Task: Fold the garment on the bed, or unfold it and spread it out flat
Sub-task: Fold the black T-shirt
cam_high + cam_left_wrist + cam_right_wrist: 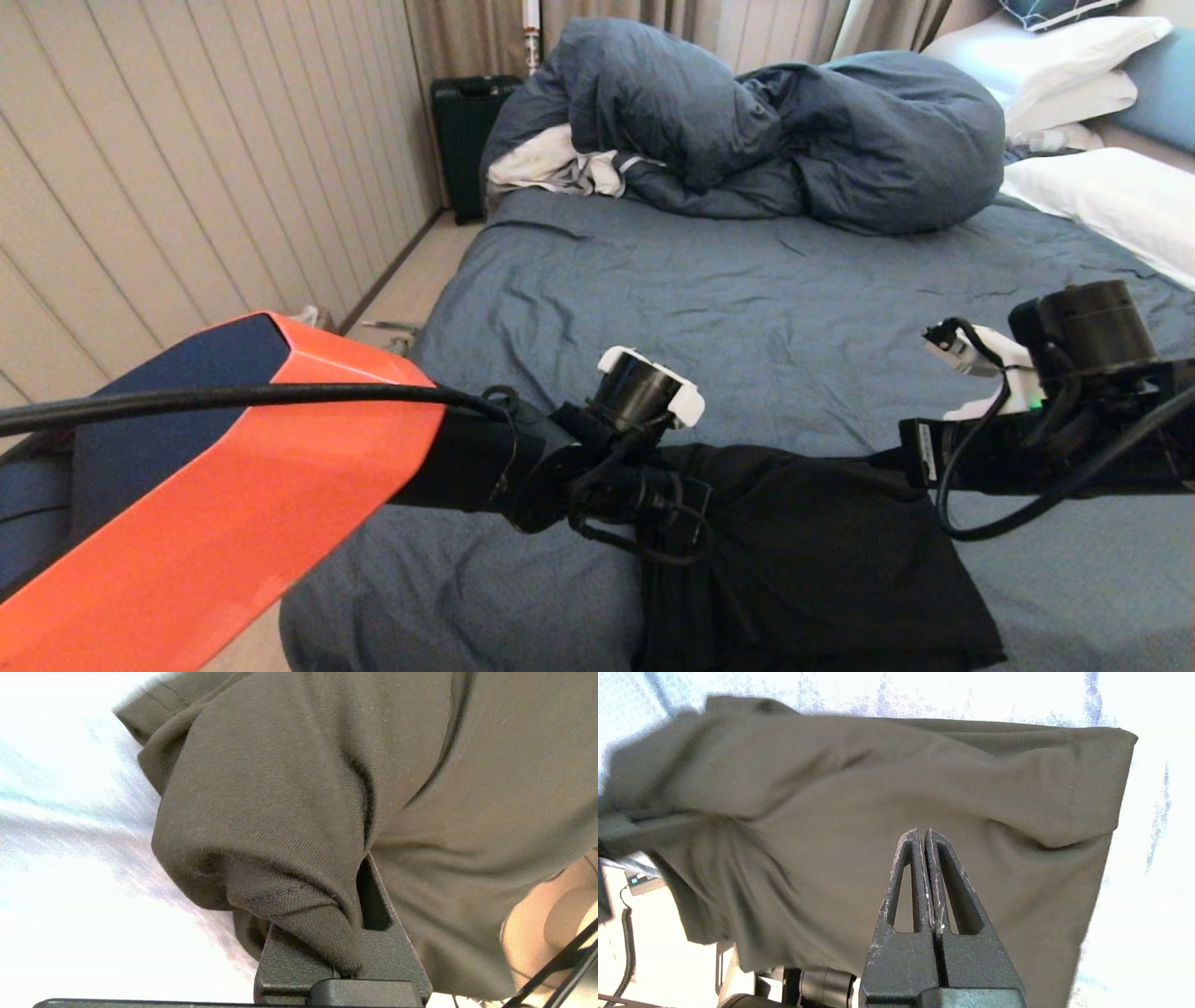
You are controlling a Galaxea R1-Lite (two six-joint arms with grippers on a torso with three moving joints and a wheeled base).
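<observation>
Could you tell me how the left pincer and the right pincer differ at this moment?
The left pincer is clamped on a bunched fold of the thin black T-shirt; the right pincer is shut with no fabric between its fingers. The left sits at the shirt's edge, the right hovers over its middle. Both are closed, near the slate-blue bed.

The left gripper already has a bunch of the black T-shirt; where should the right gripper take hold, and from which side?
Judging from the right wrist view, the T-shirt's straight folded edge with its square corner. The right gripper, shut and empty over the fabric, might best approach from the bare sheet side, opposite the left gripper.
</observation>
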